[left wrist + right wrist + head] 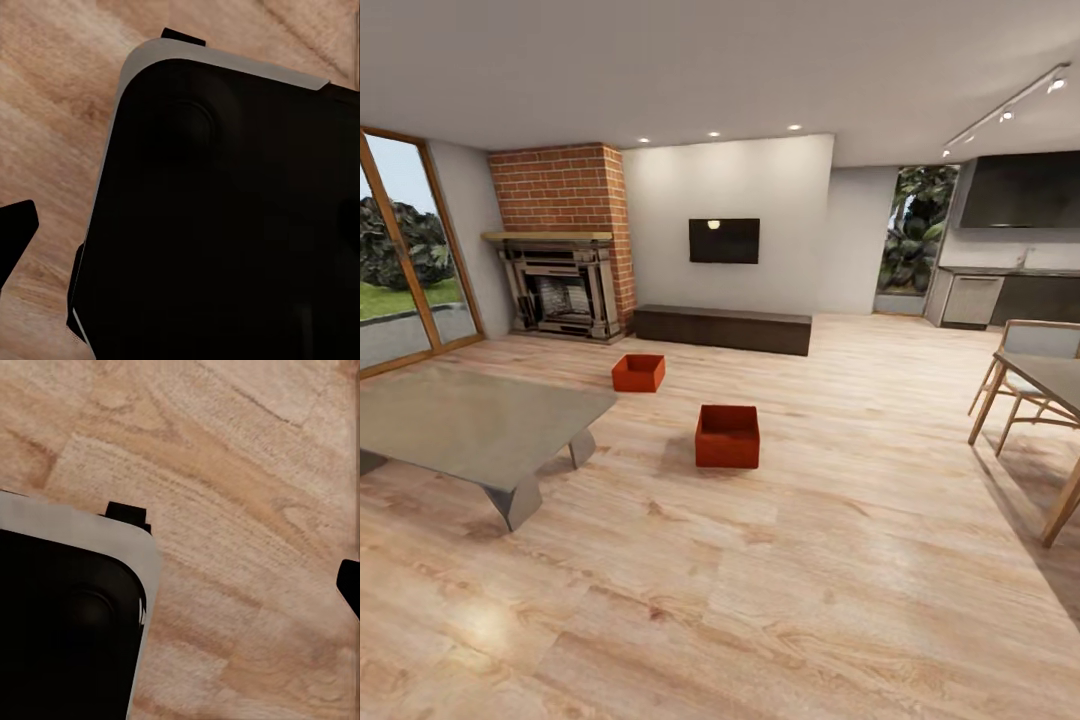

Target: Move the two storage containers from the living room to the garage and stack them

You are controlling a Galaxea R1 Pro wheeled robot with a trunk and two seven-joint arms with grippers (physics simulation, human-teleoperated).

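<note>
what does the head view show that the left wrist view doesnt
Head view alone: the two storage containers, the nearer one and the farther one, apart on the plank floor, plus the brick fireplace, wall TV and low grey table.
Left wrist view alone: the robot's dark, grey-edged base close up and a black fingertip.
Both: the light wood floor.

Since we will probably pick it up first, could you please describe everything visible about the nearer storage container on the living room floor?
The nearer storage container is an orange-red rectangular open-top bin with plain walls, plastic-looking, and apparently empty. It sits upright and flat on the light wood plank floor, casting a soft shadow to its left. Nothing else touches it. It stands apart from the second container, which lies farther back toward the fireplace, and to the right of the low grey table.
</note>
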